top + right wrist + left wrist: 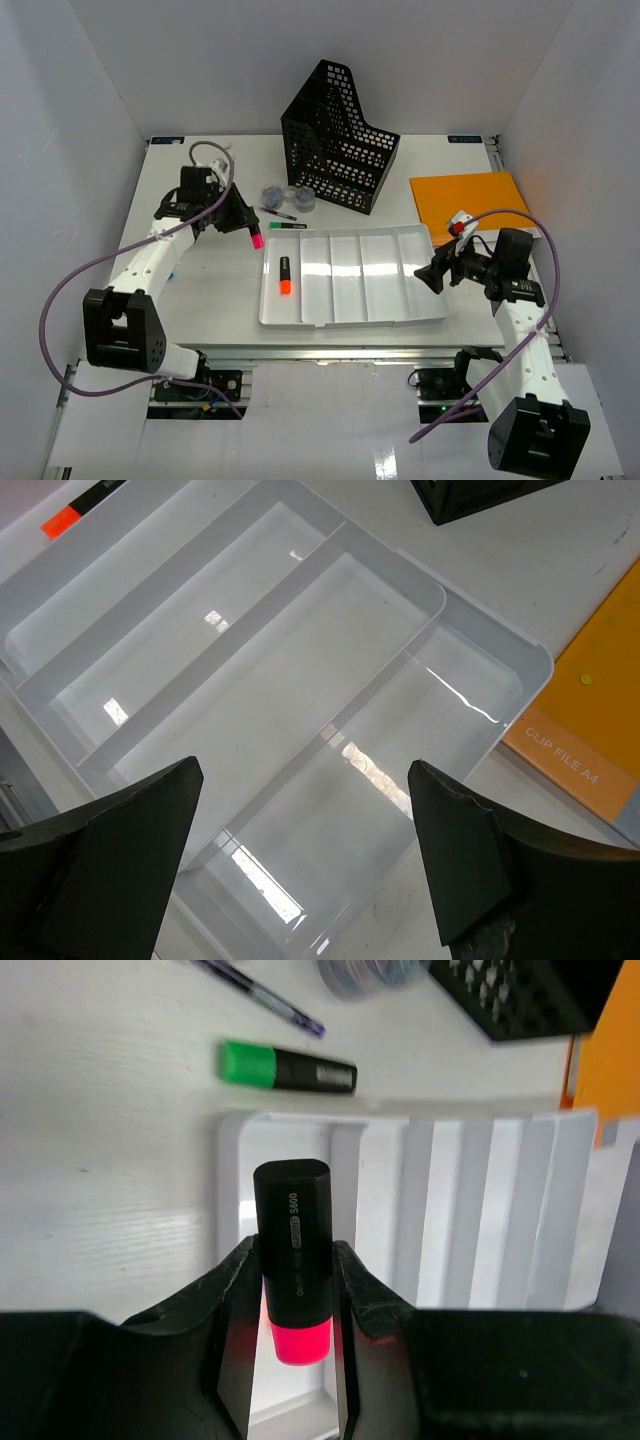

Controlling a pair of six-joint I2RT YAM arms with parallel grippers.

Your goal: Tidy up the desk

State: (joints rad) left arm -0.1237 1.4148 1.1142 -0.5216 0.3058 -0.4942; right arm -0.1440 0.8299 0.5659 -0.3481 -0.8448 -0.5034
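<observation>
Here the left jaws clench a pink-tipped marker (293,1260) near the tray's (350,321) back-left corner; an orange marker (285,276) lies in the tray's leftmost slot. The right jaws gape, grasping nothing, over the tray's right slots. Under everything spreads the bench (200,290): flat, white, rectangular, metal-railed in front, walled by white panels. It also bears a green marker (288,226), a pen (278,212), a black mesh rack (340,140) and an orange file (470,200).

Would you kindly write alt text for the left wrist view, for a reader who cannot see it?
The fingers of the left gripper clamp a black highlighter with a pink end, held at the left edge of a white compartmented tray. Beyond it, a green-capped highlighter and a purple pen lie on the desk.
</observation>
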